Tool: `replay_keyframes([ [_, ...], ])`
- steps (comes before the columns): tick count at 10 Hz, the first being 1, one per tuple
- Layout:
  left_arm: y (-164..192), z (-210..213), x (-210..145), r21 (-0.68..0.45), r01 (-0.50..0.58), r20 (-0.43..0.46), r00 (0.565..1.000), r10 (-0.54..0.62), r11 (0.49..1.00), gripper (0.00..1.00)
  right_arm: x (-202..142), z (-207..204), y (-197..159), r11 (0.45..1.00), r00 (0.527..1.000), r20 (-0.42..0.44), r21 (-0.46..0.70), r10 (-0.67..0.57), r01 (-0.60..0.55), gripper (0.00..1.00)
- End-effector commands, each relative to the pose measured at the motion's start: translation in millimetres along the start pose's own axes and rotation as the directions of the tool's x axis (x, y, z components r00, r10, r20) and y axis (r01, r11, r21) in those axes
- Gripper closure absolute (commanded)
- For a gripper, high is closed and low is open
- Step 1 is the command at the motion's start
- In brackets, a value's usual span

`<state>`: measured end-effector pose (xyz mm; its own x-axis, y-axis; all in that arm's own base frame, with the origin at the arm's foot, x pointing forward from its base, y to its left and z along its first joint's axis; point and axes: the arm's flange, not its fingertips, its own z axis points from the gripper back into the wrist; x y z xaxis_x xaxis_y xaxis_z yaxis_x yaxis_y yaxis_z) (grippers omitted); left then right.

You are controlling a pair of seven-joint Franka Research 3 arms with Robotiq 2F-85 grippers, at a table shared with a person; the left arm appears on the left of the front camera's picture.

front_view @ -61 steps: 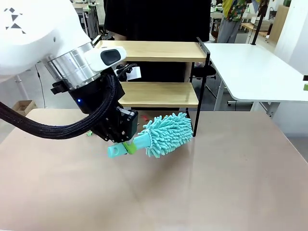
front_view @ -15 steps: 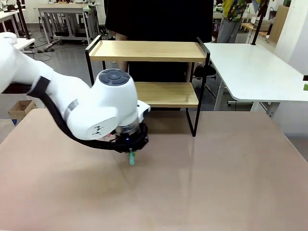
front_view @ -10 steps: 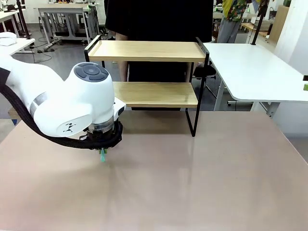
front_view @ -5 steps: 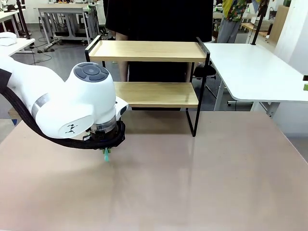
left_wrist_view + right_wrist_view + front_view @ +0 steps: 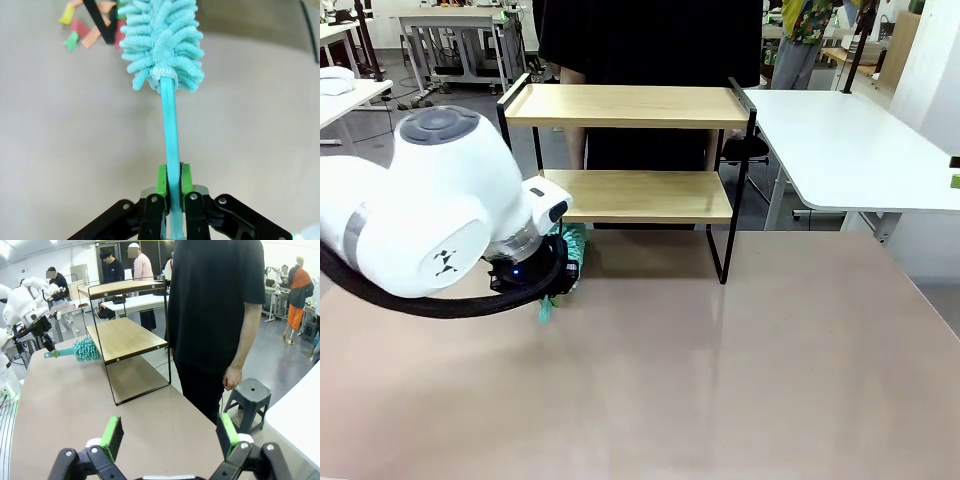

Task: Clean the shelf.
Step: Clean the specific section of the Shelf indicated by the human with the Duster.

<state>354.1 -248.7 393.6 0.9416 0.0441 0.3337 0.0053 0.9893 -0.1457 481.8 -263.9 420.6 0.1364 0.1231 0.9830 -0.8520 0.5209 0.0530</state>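
The left arm hides most of the duster.

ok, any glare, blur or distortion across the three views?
Front view: sharp, faint sheen on the tan tabletop before the two-tier wooden shelf with black frame. Left wrist view: even light, fluffy turquoise duster crisp in the left gripper. Right wrist view: wide-angle bowing, shelf looks tilted.

Bright, even indoor light falling from above. The tabletop shows a soft sheen and a faint reflection of a shelf leg. Shadows are weak and diffuse, deepest under the shelf. The front view is sharp throughout, without glare. Both wrist views bend straight lines toward their edges — wide-angle distortion. The duster is crisp in the left wrist view, while the far background in the right wrist view is slightly soft.
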Motion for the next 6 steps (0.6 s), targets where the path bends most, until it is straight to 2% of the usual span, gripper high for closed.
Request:
replay_keyframes([
  [1, 25.3, 17.1, -5.9, -0.099, 0.106, -0.052, 0.992, -0.112, 0.989, 0.87, 3.2, -0.3, 1.3, 1.0, 1.0, 0.002, -0.001, 0.005, -0.005, 0.0],
  [4, 36.1, 29.6, -8.0, -0.228, 0.255, -0.048, 0.961, -0.272, 0.94, 0.87, 3.2, -0.3, 1.3, 1.0, 1.0, 0.002, -0.001, 0.005, -0.005, 0.0],
  [6, 49.6, 37.2, -12.2, -0.322, 0.391, -0.076, 0.897, -0.435, 0.862, 0.87, 3.2, -0.3, 1.3, 1.0, 1.0, 0.002, -0.001, 0.005, -0.005, 0.0],
])
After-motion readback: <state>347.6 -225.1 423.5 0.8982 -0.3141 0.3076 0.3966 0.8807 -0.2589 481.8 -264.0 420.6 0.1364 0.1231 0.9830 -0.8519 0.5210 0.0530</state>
